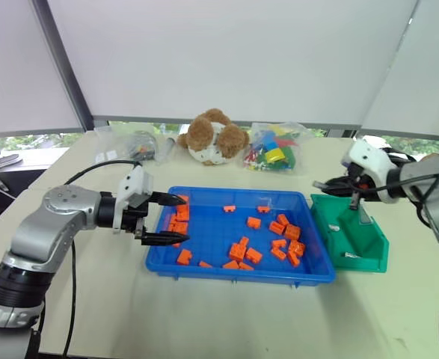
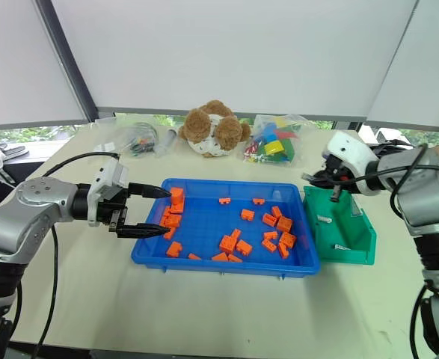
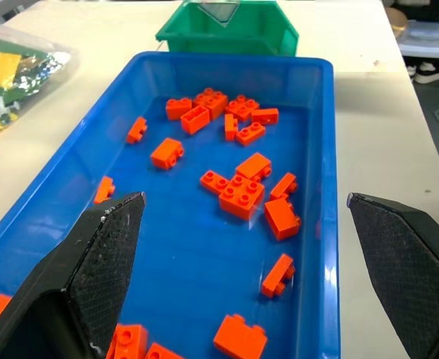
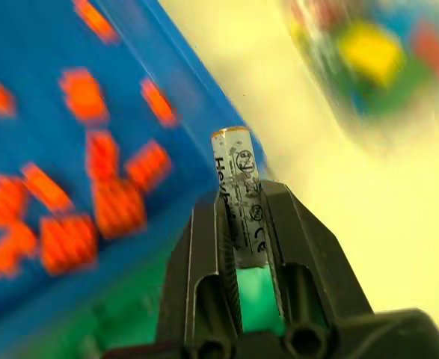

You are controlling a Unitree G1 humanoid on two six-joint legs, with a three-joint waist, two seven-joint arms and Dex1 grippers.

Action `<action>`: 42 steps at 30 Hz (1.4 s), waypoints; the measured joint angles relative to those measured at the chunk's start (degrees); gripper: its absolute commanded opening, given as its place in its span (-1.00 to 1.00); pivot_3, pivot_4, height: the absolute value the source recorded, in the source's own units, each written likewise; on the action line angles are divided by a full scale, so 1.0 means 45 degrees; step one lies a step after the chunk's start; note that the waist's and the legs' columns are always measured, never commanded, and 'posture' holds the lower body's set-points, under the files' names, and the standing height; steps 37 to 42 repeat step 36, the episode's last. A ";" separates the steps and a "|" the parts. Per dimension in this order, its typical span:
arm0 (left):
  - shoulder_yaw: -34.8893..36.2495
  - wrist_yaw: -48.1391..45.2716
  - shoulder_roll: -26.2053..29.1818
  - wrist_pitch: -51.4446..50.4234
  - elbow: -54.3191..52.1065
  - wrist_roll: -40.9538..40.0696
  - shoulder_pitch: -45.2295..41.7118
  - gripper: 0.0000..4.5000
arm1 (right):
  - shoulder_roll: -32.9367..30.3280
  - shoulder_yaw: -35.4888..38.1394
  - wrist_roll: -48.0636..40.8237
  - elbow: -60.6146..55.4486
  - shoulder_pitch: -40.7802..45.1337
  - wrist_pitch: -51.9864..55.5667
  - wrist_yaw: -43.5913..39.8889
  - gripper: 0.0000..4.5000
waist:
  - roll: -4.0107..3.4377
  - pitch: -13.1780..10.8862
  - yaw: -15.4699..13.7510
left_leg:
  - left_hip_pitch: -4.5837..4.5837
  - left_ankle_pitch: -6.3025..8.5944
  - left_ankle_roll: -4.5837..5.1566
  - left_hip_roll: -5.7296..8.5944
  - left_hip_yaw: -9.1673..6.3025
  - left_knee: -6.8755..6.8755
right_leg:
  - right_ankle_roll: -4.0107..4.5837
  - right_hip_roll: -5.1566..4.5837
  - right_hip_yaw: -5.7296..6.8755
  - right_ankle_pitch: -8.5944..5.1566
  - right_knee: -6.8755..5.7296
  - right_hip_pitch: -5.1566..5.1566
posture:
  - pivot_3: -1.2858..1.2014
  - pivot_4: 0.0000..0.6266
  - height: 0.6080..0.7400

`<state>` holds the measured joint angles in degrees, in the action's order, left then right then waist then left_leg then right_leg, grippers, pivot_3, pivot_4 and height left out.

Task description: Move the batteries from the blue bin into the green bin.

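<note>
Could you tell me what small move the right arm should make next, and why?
Probably lower the right gripper a little and open it: it is shut on a battery and hangs over the green bin, where other batteries already lie.

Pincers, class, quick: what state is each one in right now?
Left pincer: open, holding nothing, at the blue bin's left end.
Right pincer: shut on a battery, above the green bin.
</note>
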<state>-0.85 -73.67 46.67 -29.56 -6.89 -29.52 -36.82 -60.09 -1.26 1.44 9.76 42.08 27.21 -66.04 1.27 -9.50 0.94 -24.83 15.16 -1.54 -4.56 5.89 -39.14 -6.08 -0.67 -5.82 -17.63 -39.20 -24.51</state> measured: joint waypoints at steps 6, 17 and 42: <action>-0.0021 -0.0001 -0.0567 -0.0055 0.0421 -0.0268 -0.0608 1.00 | -0.0409 -0.0025 0.0054 0.0647 -0.1042 0.0078 0.0269 -0.77 | -0.0005 -0.0001 0.0033 | 0.0001 0.0000 0.0000 -0.0002 0.0004 0.0002 | -0.0002 0.0002 -0.0007 0.0001 -0.0001 -0.0002 | 0.03 -0.52 0.87; -0.0019 0.0130 -0.0744 -0.0523 0.0509 -0.0528 -0.0784 1.00 | -0.0475 -0.0095 -0.0170 0.0913 -0.1504 -0.0021 0.0199 0.97 | -0.0007 0.0000 -0.0025 | 0.0002 -0.0001 -0.0001 0.0000 0.0004 0.0000 | -0.0002 -0.0001 -0.0007 0.0001 0.0000 0.0000 | 0.03 -0.52 0.87; 0.0550 0.0234 0.0667 -0.1051 0.0347 -0.0783 -0.0054 1.00 | -0.1812 0.5246 -0.6331 -0.8459 -0.4364 0.5540 -0.0451 0.97 | -0.0008 -0.0001 -0.0079 | 0.0014 0.0000 0.0000 -0.0001 -0.0013 -0.0001 | -0.0002 -0.0002 0.0000 -0.0001 0.0001 0.0025 | 0.03 -0.52 0.87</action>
